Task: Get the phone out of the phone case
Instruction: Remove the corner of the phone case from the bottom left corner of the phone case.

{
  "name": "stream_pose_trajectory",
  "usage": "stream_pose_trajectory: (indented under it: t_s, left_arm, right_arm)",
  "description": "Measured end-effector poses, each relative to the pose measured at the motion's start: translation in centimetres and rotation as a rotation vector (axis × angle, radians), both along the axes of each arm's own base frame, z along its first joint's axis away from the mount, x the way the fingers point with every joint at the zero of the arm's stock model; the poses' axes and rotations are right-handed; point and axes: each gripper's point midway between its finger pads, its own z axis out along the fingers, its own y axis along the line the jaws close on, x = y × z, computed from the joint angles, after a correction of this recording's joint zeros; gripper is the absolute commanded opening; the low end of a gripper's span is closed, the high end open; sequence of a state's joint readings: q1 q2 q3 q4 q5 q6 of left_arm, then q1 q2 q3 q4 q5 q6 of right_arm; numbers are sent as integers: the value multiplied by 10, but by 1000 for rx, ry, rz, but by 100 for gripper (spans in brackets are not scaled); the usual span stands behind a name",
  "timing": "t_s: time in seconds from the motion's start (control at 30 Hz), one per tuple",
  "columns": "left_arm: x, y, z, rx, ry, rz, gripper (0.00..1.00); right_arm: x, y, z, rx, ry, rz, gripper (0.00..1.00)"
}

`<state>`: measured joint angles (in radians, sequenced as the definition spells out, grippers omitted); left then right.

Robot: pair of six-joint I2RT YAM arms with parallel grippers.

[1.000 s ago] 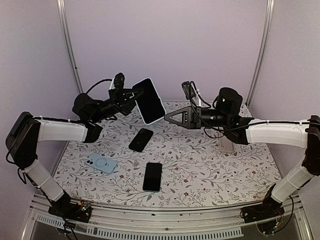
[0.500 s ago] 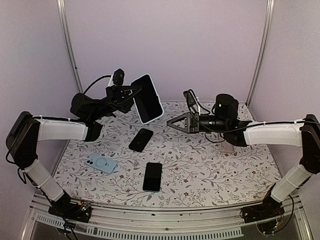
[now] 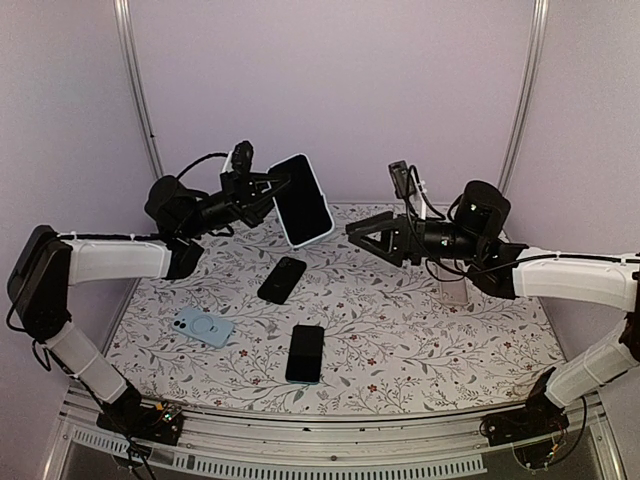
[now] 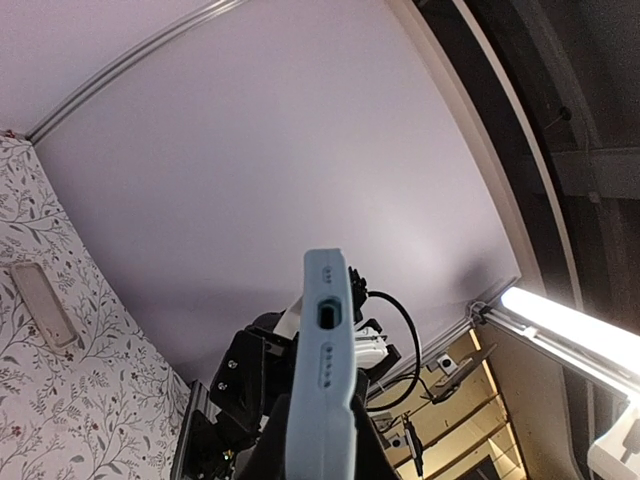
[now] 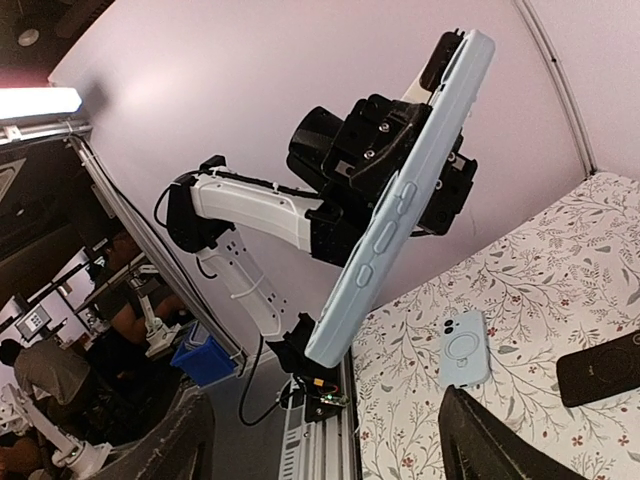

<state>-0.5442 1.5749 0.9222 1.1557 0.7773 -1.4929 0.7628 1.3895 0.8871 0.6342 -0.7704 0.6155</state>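
The cased phone (image 3: 302,200) is raised above the far left part of the tabletop (image 3: 400,340), in the left end effector (image 3: 272,187). The right end effector (image 3: 362,235) is to its right, apart from it and pointing toward it. On the tabletop below, the middle phone (image 3: 283,279) lies behind the near phone (image 3: 305,353), a second phone case (image 3: 204,326) lies to their left, and a flat rectangular item (image 3: 455,291) lies far right, partly behind the right arm (image 3: 570,280).

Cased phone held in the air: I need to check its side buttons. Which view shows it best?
The right wrist view: the cased phone shows its whole long edge with button bumps. The top external view shows only its dark screen; the left wrist view only its bottom end.
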Motion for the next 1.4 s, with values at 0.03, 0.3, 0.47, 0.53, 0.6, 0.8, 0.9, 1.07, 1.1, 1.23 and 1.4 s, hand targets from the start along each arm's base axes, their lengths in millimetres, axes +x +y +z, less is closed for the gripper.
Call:
stream_pose_trajectory:
  t_s: [0.03,0.3,0.47,0.53,0.6,0.8,0.9,1.07,1.1,1.23,1.4]
  left_arm:
    - [0,0,1,0,-2,0,0]
    - [-1,-5,14,2,-44,-11,0]
    - [-2,-10,11,23,-45,-22,0]
    - [-2,-12,11,27,-45,-28,0]
    - [-4,-15,13,27,-49,-36,0]
    - [0,-16,16,7,-84,-41,0]
    - [2,-17,15,-17,-83,-52,0]
    - [6,-18,11,-58,-65,-73,0]
    - [7,-18,11,-63,-53,-75,0]
    - [4,-17,16,-89,-24,-100,0]
    - [-3,-19,22,-108,-3,-134,0]
  right_arm:
    - [0,1,3,6,-7,4,84]
    - [12,27,20,28,-22,41,79]
    - [15,42,24,35,-9,72,63]
    - [16,46,24,36,-1,84,52]
    - [15,49,21,35,9,94,41]
    - [18,48,18,36,37,127,22]
    - [22,45,18,53,38,149,23]
    - [24,44,14,81,38,214,36]
    - [24,45,15,89,25,234,38]
    - [18,45,24,121,-34,292,43]
    - [10,42,29,141,-92,324,44]
